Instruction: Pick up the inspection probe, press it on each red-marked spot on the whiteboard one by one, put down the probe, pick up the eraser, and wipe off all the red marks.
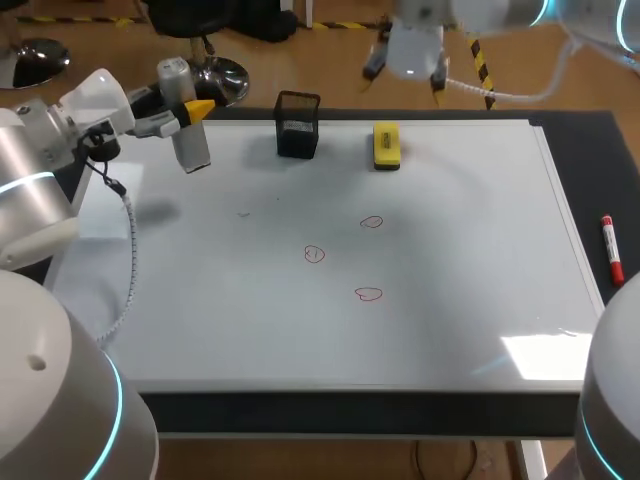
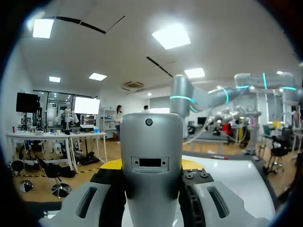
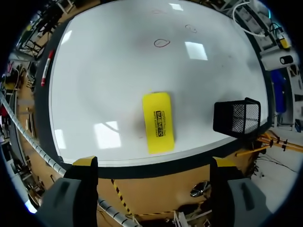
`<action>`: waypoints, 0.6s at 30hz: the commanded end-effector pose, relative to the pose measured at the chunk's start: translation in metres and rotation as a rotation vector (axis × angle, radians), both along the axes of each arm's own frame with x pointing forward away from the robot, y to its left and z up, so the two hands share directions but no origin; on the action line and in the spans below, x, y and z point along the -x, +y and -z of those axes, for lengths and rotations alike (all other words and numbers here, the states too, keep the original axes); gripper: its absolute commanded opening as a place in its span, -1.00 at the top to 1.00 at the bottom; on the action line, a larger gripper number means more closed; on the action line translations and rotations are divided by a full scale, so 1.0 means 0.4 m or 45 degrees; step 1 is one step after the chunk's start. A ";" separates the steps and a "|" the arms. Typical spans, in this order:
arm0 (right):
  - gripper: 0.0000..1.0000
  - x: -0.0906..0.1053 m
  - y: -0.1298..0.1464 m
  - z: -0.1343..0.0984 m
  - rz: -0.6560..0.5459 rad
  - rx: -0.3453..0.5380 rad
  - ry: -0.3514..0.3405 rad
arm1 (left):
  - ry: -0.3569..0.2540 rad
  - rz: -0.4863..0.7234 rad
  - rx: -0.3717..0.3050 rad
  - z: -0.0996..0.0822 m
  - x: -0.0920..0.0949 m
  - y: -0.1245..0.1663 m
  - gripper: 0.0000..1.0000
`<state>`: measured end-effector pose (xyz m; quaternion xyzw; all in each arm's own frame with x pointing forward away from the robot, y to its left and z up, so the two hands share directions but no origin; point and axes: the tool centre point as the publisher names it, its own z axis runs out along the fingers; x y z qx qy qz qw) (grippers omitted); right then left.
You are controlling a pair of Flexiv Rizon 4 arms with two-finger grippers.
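1. My left arm comes in high from the left side, its wrist turned sideways. The left gripper (image 1: 192,112) is clamped on the inspection probe (image 1: 190,145), one yellow-tipped finger on each side. The probe is held upright, tilted a little, over the far left corner of the whiteboard (image 1: 450,330).
2. My right arm hangs at the far side of the table. The right gripper (image 3: 154,163) is spread wide with nothing between its fingers, out past the board's far edge. The eraser (image 3: 158,122) lies ahead of it.
3. The probe is a smooth grey body with a rounded top. In the left wrist view it shows a small dark slot and a round dot.
4. The eraser is a bright yellow block with rounded corners. It lies flat near the far edge, beside a black wire-mesh holder (image 1: 298,125) of square shape.
5. Three red marks (image 1: 369,294) are small hand-drawn loops near the middle of the glossy white board.
6. A red-capped marker (image 1: 612,250) lies on the dark mat (image 1: 590,140) to the right of the board.
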<state>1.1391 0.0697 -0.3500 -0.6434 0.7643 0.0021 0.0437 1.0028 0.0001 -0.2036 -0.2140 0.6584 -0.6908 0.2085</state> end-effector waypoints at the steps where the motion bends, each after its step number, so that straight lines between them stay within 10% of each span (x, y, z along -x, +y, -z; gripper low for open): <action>1: -1.00 0.007 0.005 0.008 0.006 0.071 0.008 | -0.004 -0.004 0.001 -0.001 0.000 -0.002 1.00; 18: -1.00 0.024 0.023 0.073 -0.061 0.022 0.020 | -0.004 -0.004 0.001 -0.001 0.000 -0.002 1.00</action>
